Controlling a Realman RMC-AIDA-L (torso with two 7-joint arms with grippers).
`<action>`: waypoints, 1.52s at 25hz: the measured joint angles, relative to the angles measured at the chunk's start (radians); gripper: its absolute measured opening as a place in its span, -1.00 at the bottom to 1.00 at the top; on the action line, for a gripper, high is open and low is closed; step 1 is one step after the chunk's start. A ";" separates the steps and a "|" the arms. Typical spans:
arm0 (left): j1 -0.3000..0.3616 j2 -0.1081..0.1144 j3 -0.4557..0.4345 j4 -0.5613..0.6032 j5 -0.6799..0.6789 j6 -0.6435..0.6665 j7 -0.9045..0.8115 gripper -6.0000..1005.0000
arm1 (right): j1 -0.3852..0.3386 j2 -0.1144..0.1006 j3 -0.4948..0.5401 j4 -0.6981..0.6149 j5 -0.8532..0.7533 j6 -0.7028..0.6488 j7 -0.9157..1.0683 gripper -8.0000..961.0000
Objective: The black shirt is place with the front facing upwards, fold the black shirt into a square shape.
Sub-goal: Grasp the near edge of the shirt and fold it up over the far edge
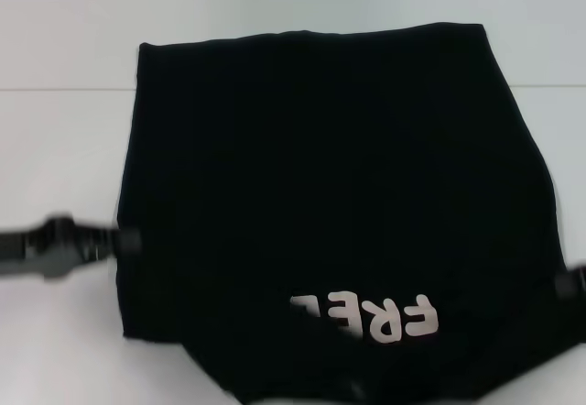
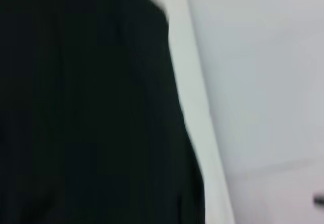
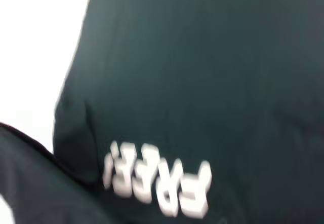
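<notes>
White table (image 1: 64, 29): bare surface around the cloth, with a thin seam line running across it on the far side. Nothing else lies on it near the work.

Black shirt (image 1: 339, 203): on the table, in the middle, its near part raised, partly folded into a rough rectangle. The far edge is straight; the near edge is uneven, with a flap turned over. White lettering (image 1: 380, 318) sits near the near edge, upside down from the robot's side, its last part covered by the fold. The same lettering (image 3: 157, 181) shows in the right wrist view.

Left gripper (image 1: 128, 240): raised at the shirt's left edge; whether its fingers are apart or together I cannot tell.

Right gripper (image 1: 572, 286): at the shirt's right edge, mostly out of view; finger state I cannot tell.
</notes>
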 joint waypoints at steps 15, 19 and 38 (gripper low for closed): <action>-0.055 -0.097 -0.031 -0.037 -0.290 -0.420 0.139 -0.94 | -0.034 0.034 0.071 0.228 0.411 0.445 -0.179 -0.88; -0.079 -0.110 -0.030 -0.058 -0.312 -0.521 0.193 -0.94 | -0.039 0.073 0.072 0.243 0.502 0.564 -0.254 -0.88; -0.153 -0.150 -0.027 -0.081 -0.353 -0.769 0.307 -0.87 | 0.047 0.141 0.062 0.343 0.700 0.917 -0.583 -0.88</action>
